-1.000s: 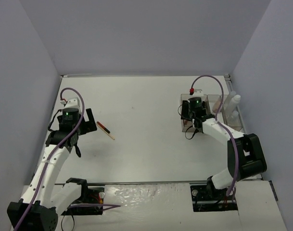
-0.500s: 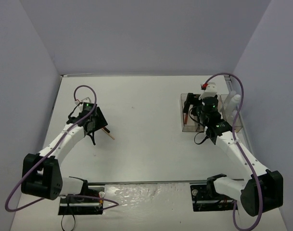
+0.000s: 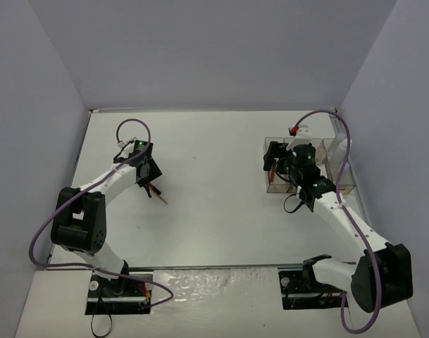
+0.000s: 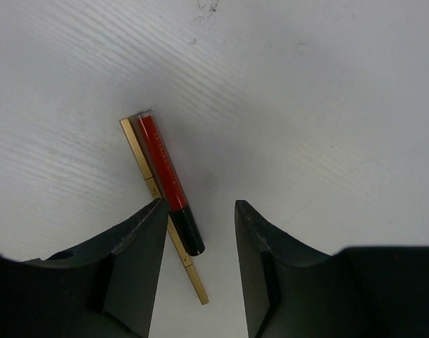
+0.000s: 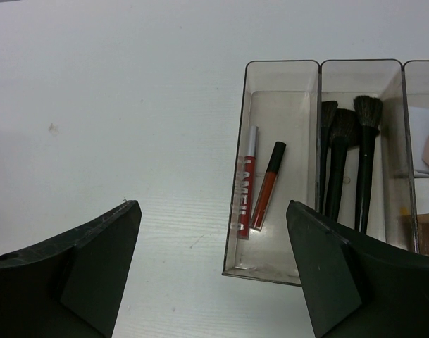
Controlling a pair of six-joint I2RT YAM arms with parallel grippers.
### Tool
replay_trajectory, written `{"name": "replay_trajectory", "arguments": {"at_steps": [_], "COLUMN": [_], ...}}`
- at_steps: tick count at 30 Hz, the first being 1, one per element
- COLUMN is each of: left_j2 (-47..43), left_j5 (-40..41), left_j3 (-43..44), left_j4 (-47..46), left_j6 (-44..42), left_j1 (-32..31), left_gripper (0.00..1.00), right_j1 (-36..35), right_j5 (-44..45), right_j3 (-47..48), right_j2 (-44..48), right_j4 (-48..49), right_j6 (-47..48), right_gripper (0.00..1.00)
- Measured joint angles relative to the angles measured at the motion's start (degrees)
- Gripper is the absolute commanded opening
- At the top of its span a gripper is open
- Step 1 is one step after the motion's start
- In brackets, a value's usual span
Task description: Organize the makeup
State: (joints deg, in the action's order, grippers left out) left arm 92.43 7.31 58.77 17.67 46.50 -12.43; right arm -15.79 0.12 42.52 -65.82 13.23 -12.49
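Nearest us, on the left of the bench [image 4: 327,105], a red gloss tube [image 4: 165,169] and a gold pencil [image 4: 137,151] lie side by side, not yet put away. Our left hand [image 4: 200,211] straddles the tube's black end, jaws narrow but not gripping it. At the right, our right hand [image 5: 213,211] hovers wide and empty just before the clear organizer [image 5: 283,62]. Two red tubes [image 5: 244,193] lie in its left compartment and three brushes [image 5: 339,162] in the next.

Top camera overlooks the whole table [image 3: 221,218]; wrist cameras hover close above it, the right sharing the organizer [image 5: 263,274].
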Motion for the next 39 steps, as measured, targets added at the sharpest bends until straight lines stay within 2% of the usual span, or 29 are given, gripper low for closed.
{"name": "replay_trajectory", "arguments": {"at_steps": [6, 28, 32, 35, 37, 39], "left_j2": [3.4, 6.5, 7.8, 9.5, 10.4, 11.2], "left_j5": [0.1, 0.0, -0.3, -0.7, -1.0, -1.2], "left_j3": [0.7, 0.7, 2.0, 3.9, 5.0, 5.9], "left_j4": [-0.1, -0.4, -0.3, -0.4, -0.5, -0.6], "left_j6": [0.9, 2.8, 2.7, 2.4, 2.2, 2.1], "left_j1": [0.0, 0.0, 0.0, -0.1, -0.2, -0.4], "left_gripper": [0.4, 0.38, 0.3, 0.1, 0.01, 0.0], "right_j1": [0.0, 0.0, 0.0, 0.0, 0.0, 0.0], "right_j5": [-1.0, -2.1, -2.1, -2.2, -2.4, -2.8], "right_j3": [-0.3, -0.9, -0.9, -0.9, -0.9, -0.9], "right_j2": [0.0, -0.6, -0.6, -0.6, -0.6, -0.6], "right_j4": [0.3, 2.0, 2.0, 2.1, 2.1, 2.2], "right_j6": [-0.3, -1.1, -1.2, -1.2, -1.2, -1.2], "right_gripper": [0.82, 0.83, 0.83, 0.83, 0.83, 0.83]}}
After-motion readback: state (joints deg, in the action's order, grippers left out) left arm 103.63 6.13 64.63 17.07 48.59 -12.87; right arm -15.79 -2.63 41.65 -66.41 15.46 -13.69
